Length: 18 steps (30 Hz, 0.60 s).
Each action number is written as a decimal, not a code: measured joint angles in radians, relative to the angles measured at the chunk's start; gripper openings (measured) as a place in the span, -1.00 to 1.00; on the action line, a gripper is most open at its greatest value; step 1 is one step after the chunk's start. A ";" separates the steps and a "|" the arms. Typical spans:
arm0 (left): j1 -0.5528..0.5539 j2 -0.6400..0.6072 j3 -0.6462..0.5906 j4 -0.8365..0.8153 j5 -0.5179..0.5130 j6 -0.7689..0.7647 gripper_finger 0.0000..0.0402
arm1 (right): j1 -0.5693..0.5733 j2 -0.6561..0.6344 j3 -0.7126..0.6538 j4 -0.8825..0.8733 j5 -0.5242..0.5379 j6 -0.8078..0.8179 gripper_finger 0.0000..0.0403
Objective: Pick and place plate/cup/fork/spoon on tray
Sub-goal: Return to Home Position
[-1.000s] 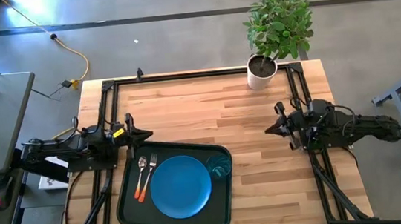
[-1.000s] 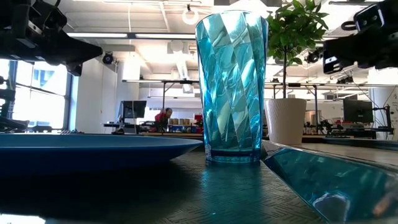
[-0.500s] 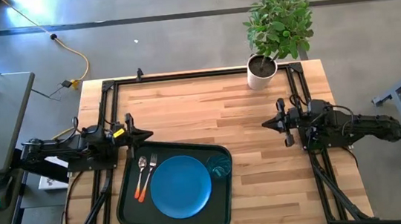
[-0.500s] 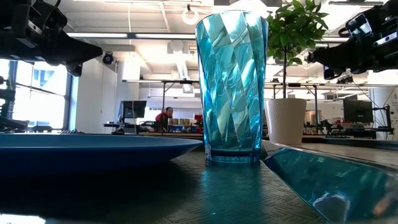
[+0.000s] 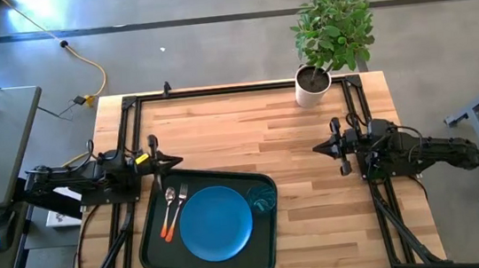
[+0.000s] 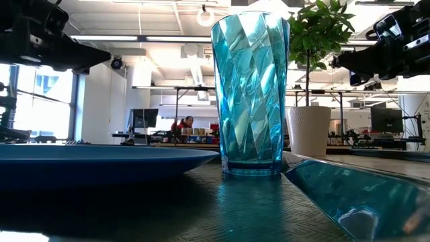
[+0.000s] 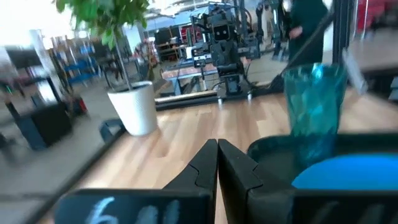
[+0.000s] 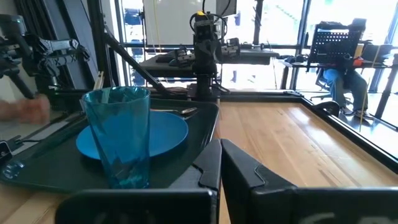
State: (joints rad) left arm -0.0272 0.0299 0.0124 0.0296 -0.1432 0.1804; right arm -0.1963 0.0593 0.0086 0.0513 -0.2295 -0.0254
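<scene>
You have open bench [image 5: 293,137] across the middle and the whole far half, save the far right corner, where the white plant pot [image 5: 311,91] and its leaves block any pass. The tray [image 5: 149,250] takes the near left part of the bench. On it the plate [image 5: 216,223] fills the centre, the cup [image 5: 263,203] stands upright just beside the plate at the tray's right rim, and the fork [image 5: 177,210] and spoon [image 5: 169,211] lie side by side along the left rim, leaving you little bare tray between them. The left gripper [image 5: 175,160], closed, hangs at the tray's far left corner. The right gripper [image 5: 319,150], closed, sits near the bench's right edge, well apart from the cup.
</scene>
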 joint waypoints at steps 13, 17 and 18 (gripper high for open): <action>0.000 0.000 0.000 0.000 0.003 0.132 -0.98 | 0.000 0.000 0.000 0.000 0.001 0.000 -1.00; 0.000 0.000 0.000 0.000 0.003 0.110 -0.98 | 0.000 0.000 0.000 0.000 0.001 0.000 -1.00; 0.000 0.000 0.000 0.000 0.003 0.110 -0.98 | 0.000 0.000 0.000 0.000 0.001 0.000 -1.00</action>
State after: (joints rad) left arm -0.0273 0.0299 0.0124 0.0296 -0.1406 0.2901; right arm -0.1959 0.0593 0.0082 0.0517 -0.2287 -0.0257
